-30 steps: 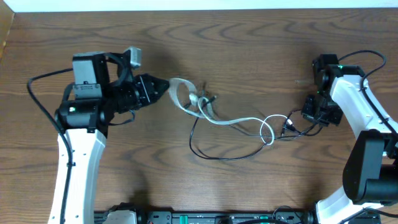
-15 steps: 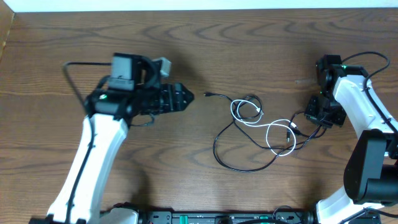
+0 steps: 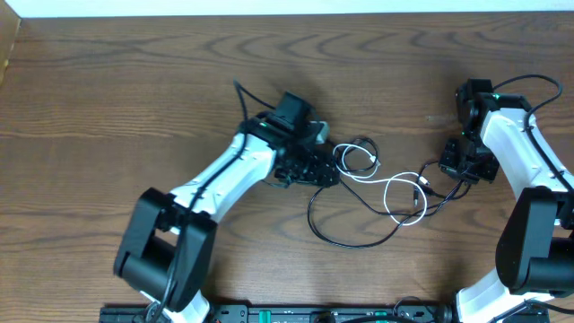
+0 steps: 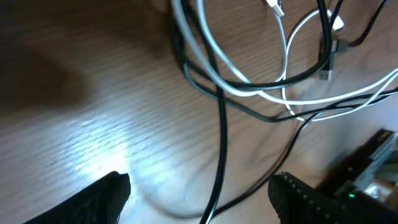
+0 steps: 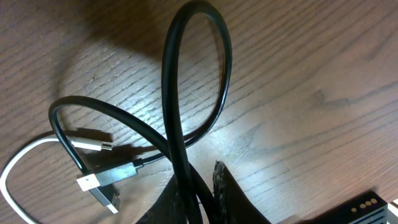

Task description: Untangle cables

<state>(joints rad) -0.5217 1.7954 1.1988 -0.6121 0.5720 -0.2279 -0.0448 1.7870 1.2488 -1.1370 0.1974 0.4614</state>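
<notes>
Dark wood-grain worktop (image 3: 134, 72) fills the overhead view, bare but for the arms and the tangle at its middle. From the left, the left arm stretches across to the centre. The left tool (image 3: 323, 169) sits low at the tangle's left edge, spread wide and gripping nothing. In its wrist view a single strand of the black cable (image 4: 221, 137) runs along the wood between its two fingers. The white cable (image 4: 286, 62) lies just beyond, looped over and under the black in several crossings. Farther right the loops trail toward the right tool (image 5: 202, 193), which is pinched shut on the black cable, with two small plug ends lying just beside it.

This looks like the reach for a fresh grip, with separation barely begun. Since the right side anchors the black, the left should probably move ahead onto the white alone. It should close where the white lies clear of a crossing, then draw it leftward.
</notes>
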